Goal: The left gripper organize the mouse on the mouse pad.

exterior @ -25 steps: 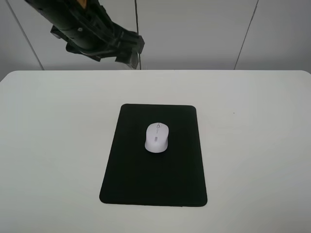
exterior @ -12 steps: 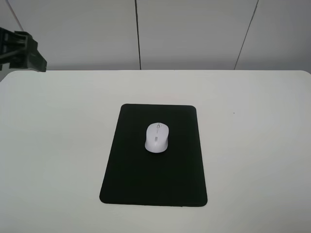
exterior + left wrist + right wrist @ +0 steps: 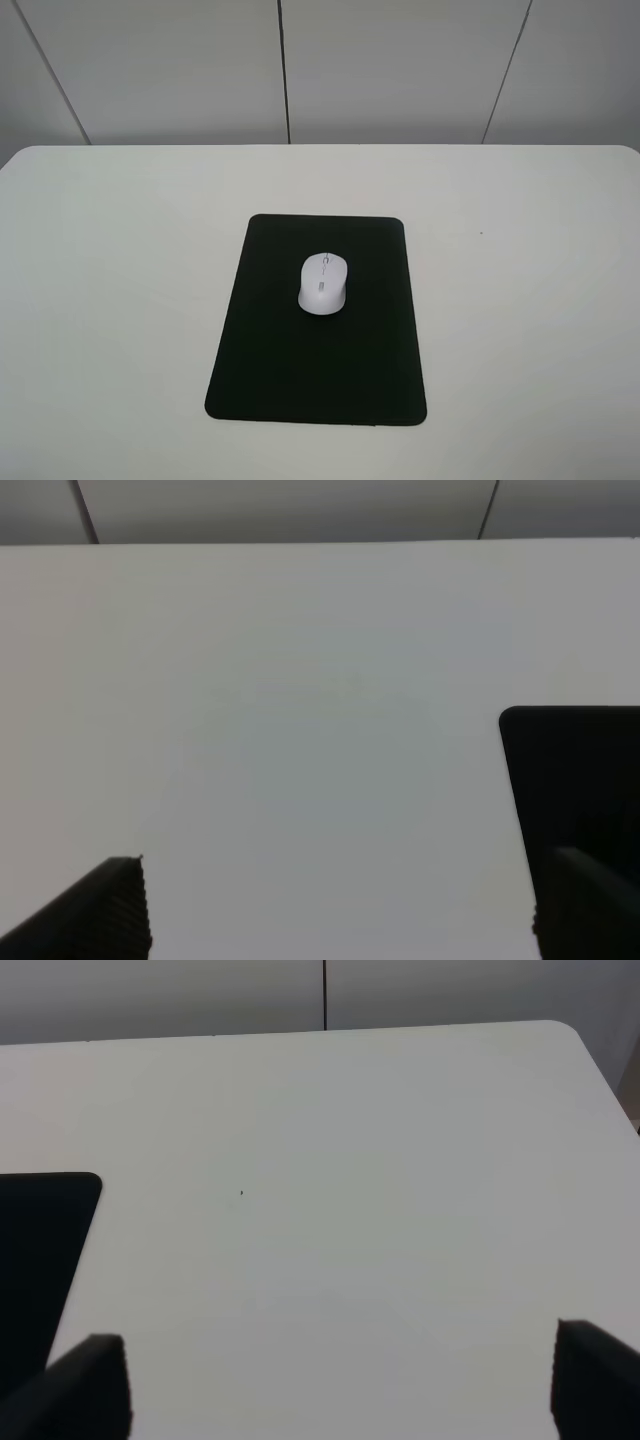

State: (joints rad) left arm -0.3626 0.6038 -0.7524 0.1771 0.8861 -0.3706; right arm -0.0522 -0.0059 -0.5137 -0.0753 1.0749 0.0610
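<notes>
Jaws of the left gripper (image 3: pixel 335 910): two black ribbed fingertips (image 3: pixel 105 915) at the frame's lower corners, spread wide apart with nothing between them but bare tabletop; the fingers are cut off by the picture edge, and the gripper body is out of sight. Jaws of the right gripper (image 3: pixel 335 1385): likewise spread, two black fingertips (image 3: pixel 85 1385) showing only their ends, nothing held. Neither gripper nor arm appears in the high view. Large flat matte black mouse pad with rounded corners (image 3: pixel 270 370): lies near the middle of the white table (image 3: pixel 110 300), whole in the high view; each wrist view catches only one rounded corner of it (image 3: pixel 570 780) (image 3: pixel 40 1240), partly behind a fingertip. Small white oval wireless mouse with grey scroll wheel (image 3: pixel 322 283): rests on the pad's far half, roughly centred across it, fully within the pad's edges; hidden from both wrist views. Lettering on the mouse too small to read. Tiny dark speck (image 3: pixel 481 234) on the table, right of the pad, well apart from it.
</notes>
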